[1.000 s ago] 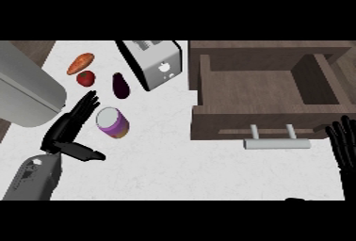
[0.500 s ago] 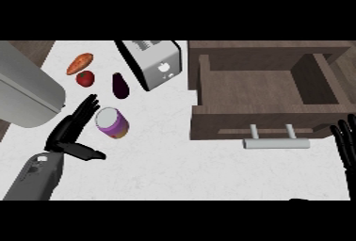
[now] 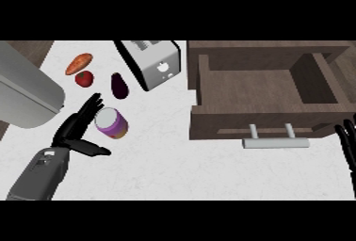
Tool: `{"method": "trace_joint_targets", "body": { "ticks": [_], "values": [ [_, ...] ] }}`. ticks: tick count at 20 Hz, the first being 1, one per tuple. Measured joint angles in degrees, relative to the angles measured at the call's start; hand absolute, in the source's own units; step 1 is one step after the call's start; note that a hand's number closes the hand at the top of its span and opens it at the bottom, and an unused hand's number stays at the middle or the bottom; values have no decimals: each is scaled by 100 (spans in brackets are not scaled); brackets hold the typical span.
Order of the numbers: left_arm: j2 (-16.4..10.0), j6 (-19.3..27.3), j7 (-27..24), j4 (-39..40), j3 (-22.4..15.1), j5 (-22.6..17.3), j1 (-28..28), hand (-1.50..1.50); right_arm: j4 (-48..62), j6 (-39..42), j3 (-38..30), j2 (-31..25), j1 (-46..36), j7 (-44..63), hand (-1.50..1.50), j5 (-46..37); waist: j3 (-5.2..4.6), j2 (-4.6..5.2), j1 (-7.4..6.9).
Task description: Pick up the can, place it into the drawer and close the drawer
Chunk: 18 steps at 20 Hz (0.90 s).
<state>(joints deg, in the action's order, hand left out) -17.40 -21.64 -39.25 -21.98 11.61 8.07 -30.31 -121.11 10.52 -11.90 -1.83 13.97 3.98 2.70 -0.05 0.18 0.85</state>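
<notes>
A purple can [image 3: 111,124] with a pale lid lies on the white counter at the left. My left hand [image 3: 75,128] is beside it on its left, fingers straight and stretched up along the can, thumb sticking out below it; the hand is open and does not hold the can. The dark wooden drawer [image 3: 264,89] stands pulled out at the upper right, its inside bare, with a metal bar handle [image 3: 274,141] on its front. My right hand [image 3: 346,143] shows only as straight fingers at the right edge, resting open.
A toaster [image 3: 151,61] stands left of the drawer. An aubergine [image 3: 119,85], a tomato [image 3: 84,78] and a sweet potato lie behind the can. A large grey rounded object [image 3: 24,96] fills the left edge.
My left hand has crept slightly closer to the can's left side. The right hand has drifted a little toward the right edge. The can and drawer have not moved.
</notes>
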Motion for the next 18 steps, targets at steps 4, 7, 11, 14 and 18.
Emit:
{"method": "trace_joint_targets", "body": {
  "ticks": [4,7,11,14,18],
  "values": [
    [-49,29,-144,309,16,57,-178,-150,205,12,-65,-34,-154,-41,-150,-1,-2,2,-3],
    [-16,75,-205,456,27,74,-283,-150,106,89,-90,-11,4,-73,-150,49,-2,2,5],
    [46,151,-214,614,22,108,-395,-150,-74,93,-79,18,60,43,-150,38,-2,2,6],
    [106,218,-280,782,33,133,-490,-150,-73,117,-63,35,105,-4,-150,67,-1,8,20],
    [187,257,-188,913,58,126,-707,-150,-62,89,-46,55,19,52,-150,46,-2,12,29]
  ]
}}
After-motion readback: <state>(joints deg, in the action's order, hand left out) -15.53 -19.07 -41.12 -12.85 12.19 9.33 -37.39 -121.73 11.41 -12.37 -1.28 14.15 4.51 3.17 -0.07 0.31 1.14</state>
